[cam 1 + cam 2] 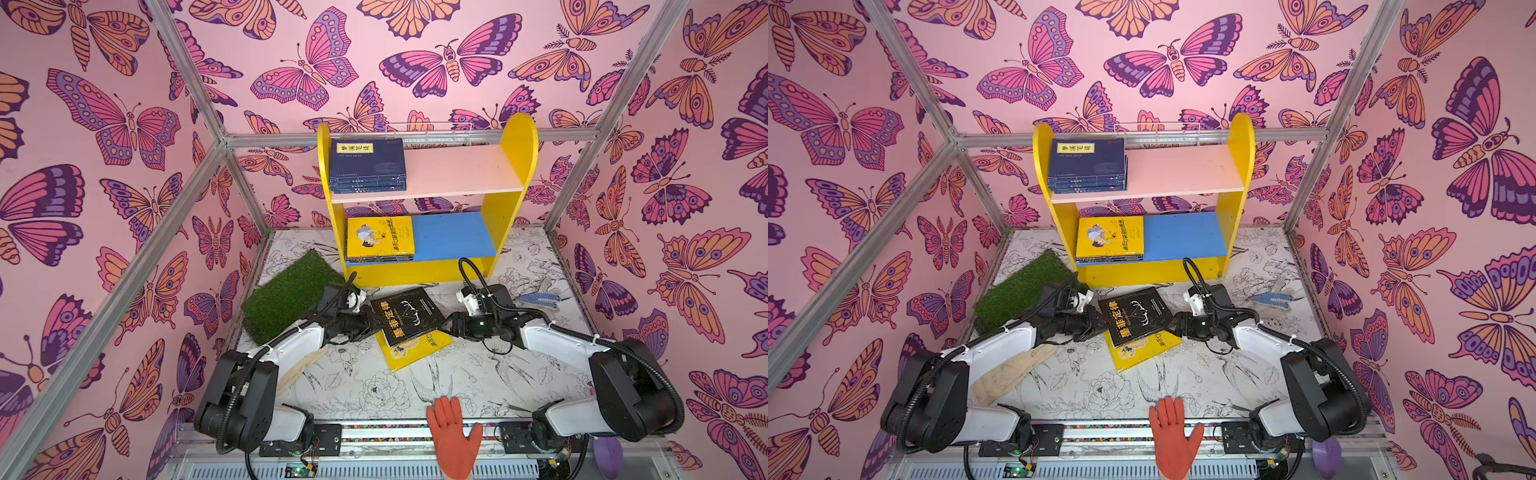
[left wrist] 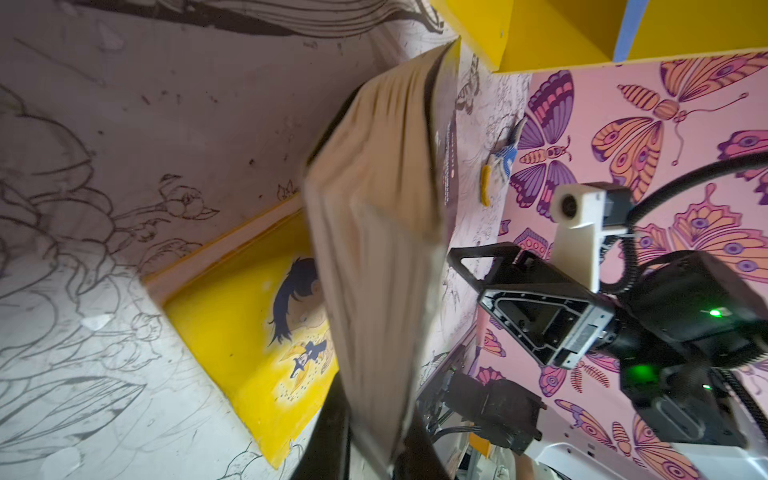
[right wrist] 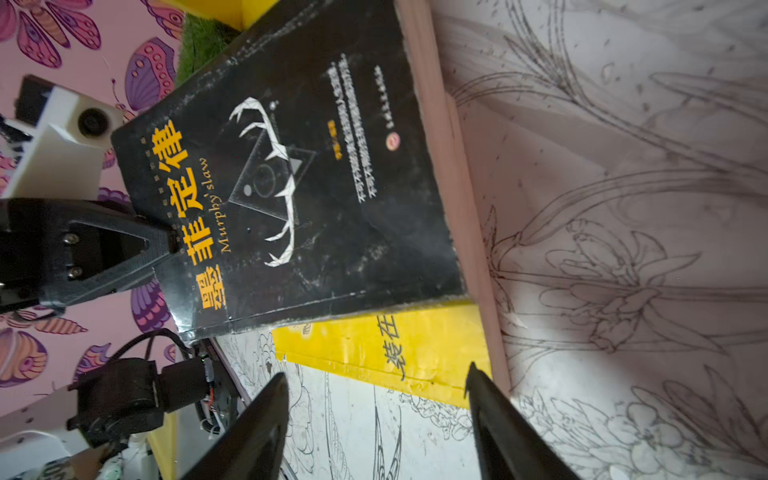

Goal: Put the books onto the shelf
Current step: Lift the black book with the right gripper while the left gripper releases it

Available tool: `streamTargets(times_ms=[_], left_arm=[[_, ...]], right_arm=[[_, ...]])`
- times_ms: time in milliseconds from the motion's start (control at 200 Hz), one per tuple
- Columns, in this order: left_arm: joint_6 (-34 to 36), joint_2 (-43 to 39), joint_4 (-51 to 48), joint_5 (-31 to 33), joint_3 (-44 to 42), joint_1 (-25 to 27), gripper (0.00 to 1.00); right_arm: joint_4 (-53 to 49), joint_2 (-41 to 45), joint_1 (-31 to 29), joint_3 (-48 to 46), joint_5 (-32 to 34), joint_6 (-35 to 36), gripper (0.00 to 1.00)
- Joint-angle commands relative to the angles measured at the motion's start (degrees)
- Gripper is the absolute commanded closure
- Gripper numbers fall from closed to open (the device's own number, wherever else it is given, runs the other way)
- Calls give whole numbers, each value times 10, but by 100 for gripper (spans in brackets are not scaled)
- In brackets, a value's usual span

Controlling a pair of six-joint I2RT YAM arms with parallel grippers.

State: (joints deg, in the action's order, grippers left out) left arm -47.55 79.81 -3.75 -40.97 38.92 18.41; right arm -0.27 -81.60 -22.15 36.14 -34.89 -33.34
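A black book with white antlers (image 1: 409, 313) (image 1: 1136, 316) (image 3: 291, 187) is tilted up over a yellow cartoon-boy book (image 1: 419, 349) (image 2: 249, 332) (image 3: 395, 349) lying on the table. My left gripper (image 1: 372, 322) (image 2: 374, 449) is shut on the black book's left edge; its page block (image 2: 374, 249) fills the left wrist view. My right gripper (image 1: 446, 326) (image 3: 376, 371) stands open just off the book's right edge, holding nothing. On the shelf (image 1: 515, 166), navy books (image 1: 368, 164) are stacked on the pink board and yellow books (image 1: 380, 237) on the blue board.
A green grass mat (image 1: 291, 295) lies left of the shelf, close behind my left arm. A blue-and-white glove (image 1: 540, 297) lies at the right. A beige cloth (image 1: 1011, 370) sits under the left arm. An orange glove (image 1: 451, 432) lies at the front edge.
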Motion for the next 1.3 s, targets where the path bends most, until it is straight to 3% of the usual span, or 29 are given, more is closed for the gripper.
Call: streamTargets(times_ms=[0, 235, 586, 1087, 1297], left_arm=[[-31, -18, 65, -44, -10, -6, 100], [-56, -19, 103, -65, -25, -8, 100], [-94, -44, 168, -94, -56, -16, 100], [-96, -38, 186, -131, -61, -23, 100], [-92, -41, 186, -137, -65, -24, 100]], right_arm=[[55, -11, 14, -11, -44, -32, 33], [143, -59, 24, -16, -54, -75, 35], [305, -123, 43, -21, -83, -169, 45], [363, -67, 53, -18, -158, -189, 69], [414, -68, 52, -14, -181, -216, 88]])
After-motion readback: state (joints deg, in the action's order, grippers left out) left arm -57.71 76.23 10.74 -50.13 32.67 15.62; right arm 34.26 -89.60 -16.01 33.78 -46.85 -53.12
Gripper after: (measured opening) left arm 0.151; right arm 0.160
